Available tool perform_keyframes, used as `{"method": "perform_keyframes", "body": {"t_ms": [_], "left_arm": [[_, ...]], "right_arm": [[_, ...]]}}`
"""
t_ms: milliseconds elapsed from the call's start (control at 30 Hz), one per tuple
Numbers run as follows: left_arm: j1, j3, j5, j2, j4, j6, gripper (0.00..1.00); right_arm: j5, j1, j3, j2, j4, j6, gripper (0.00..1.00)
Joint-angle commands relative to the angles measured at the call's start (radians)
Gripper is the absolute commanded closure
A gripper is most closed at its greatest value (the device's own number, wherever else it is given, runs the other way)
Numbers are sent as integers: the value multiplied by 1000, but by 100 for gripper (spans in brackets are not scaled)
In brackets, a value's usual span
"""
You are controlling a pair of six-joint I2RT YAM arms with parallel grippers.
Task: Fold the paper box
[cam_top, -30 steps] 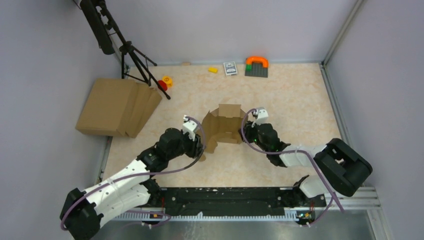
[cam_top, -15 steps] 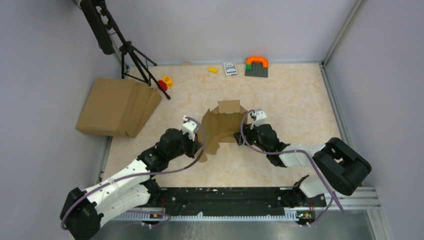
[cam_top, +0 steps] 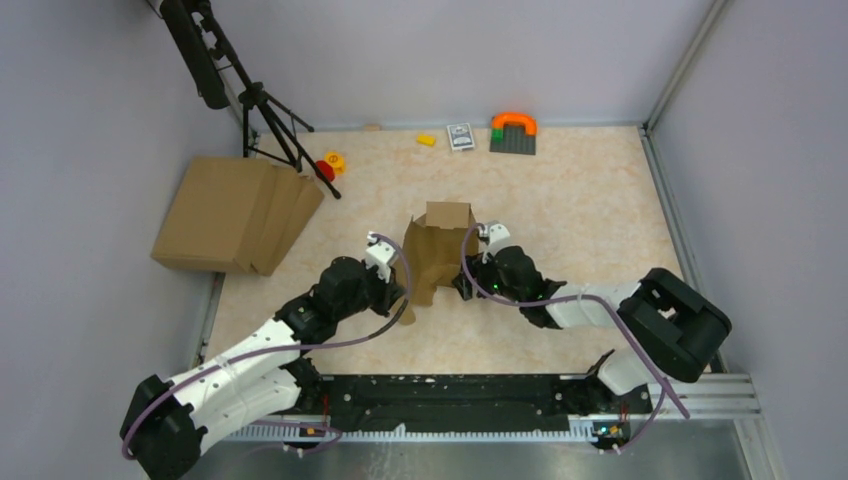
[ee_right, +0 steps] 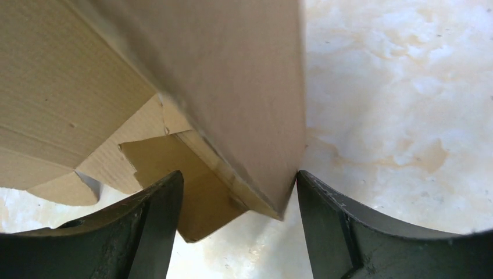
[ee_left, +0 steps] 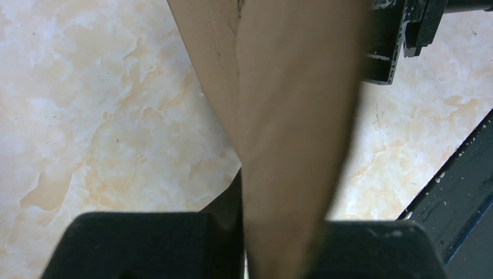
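Observation:
The paper box is a brown cardboard piece standing half-folded in the middle of the table, flaps raised. My left gripper is at its lower left. In the left wrist view one flap runs down between the black jaws, and the left gripper is shut on it. My right gripper presses against the box's right side. In the right wrist view the right gripper is open, and a lower corner of the box sits between its spread fingers.
A bigger pile of flat cardboard lies at the back left beside a black tripod. Red and yellow toys, a yellow block, a card deck and an orange-topped brick line the far edge. A black rail runs along the near edge.
My left gripper closed on the box's flap. My right gripper opened and moved left against the box, whose right side swung in, making it narrower and more upright.

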Motion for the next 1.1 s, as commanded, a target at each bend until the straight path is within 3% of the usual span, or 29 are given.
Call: {"method": "perform_keyframes", "body": {"t_ms": [0, 200, 300, 567, 767, 967, 1067], "left_arm": [[0, 31, 22, 7, 33, 19, 98], [-1, 44, 35, 1, 23, 23, 98], [0, 45, 59, 9, 26, 18, 99], [0, 20, 190, 23, 144, -57, 100], [1, -12, 201, -25, 184, -61, 100], [2, -14, 166, -64, 156, -51, 100], [9, -21, 155, -75, 166, -62, 100]], "right_arm": [[6, 35, 68, 20, -50, -42, 30], [23, 36, 58, 8, -37, -36, 31], [21, 36, 45, -1, -15, -37, 41], [63, 35, 46, 16, -22, 3, 45], [106, 36, -36, 4, 96, 70, 50], [110, 36, -58, -10, 127, 62, 51], [69, 38, -55, -3, 131, 48, 42]]}}
